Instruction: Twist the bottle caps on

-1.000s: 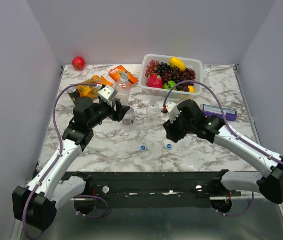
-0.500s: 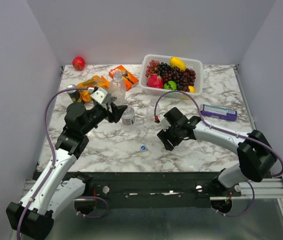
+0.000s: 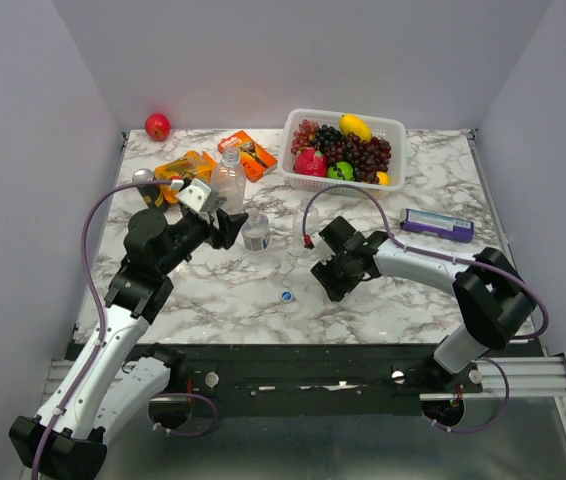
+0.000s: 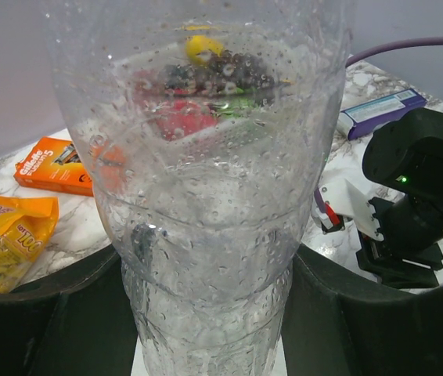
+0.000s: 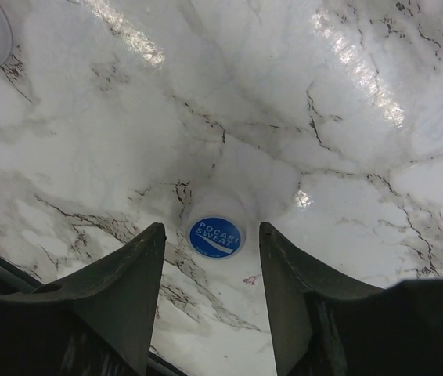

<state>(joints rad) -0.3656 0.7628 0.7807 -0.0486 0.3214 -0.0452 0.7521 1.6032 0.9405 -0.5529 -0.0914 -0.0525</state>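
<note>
Cap (image 5: 216, 236), blue, lying within right pincer (image 5: 210, 227)

Back wall (image 3: 303, 50): plain pale grey, top of frame. Left wall (image 3: 13, 200), right wall (image 3: 563, 120): same grey, closing both sides. Table (image 3: 403, 312): white marble, grey veins, glossy glare streaks. Black rail (image 3: 303, 362): along table's lower edge.

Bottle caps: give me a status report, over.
Left gripper shut on bottle. Right gripper open, jaws straddling blue cap, not touching it. Nothing blocking.
</note>
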